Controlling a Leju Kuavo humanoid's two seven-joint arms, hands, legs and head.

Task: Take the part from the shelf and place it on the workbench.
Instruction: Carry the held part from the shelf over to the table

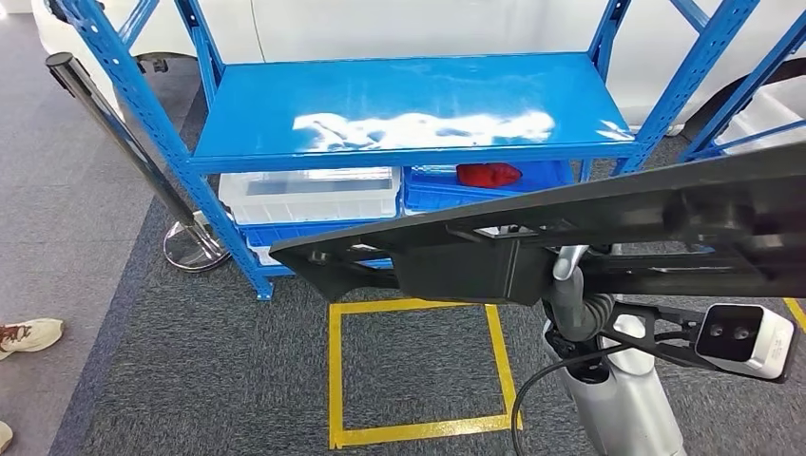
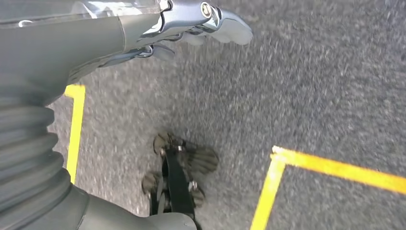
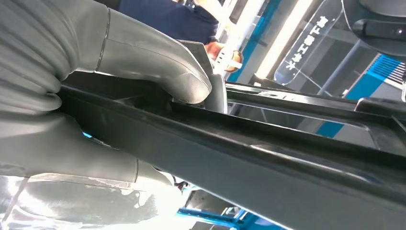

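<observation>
The part [image 1: 532, 237] is a long, flat black plastic panel that stretches across the head view in front of the blue shelf [image 1: 409, 104]. My right hand [image 1: 568, 264] grips it from underneath, with the silver arm rising from the lower right. The right wrist view shows the grey thumb [image 3: 163, 72] pressed over the panel's black rail [image 3: 268, 158] and the rest of the hand wrapped below it. My left hand [image 2: 191, 24] hangs over grey carpet, fingers stretched out and holding nothing.
The shelf's top board is bare and glossy. Below it sit a clear bin [image 1: 309, 195] and a blue bin holding a red object [image 1: 489, 174]. Yellow floor tape [image 1: 333, 370] marks a square. A stanchion post [image 1: 124, 142] and a person's shoe [image 1: 28, 334] are at the left.
</observation>
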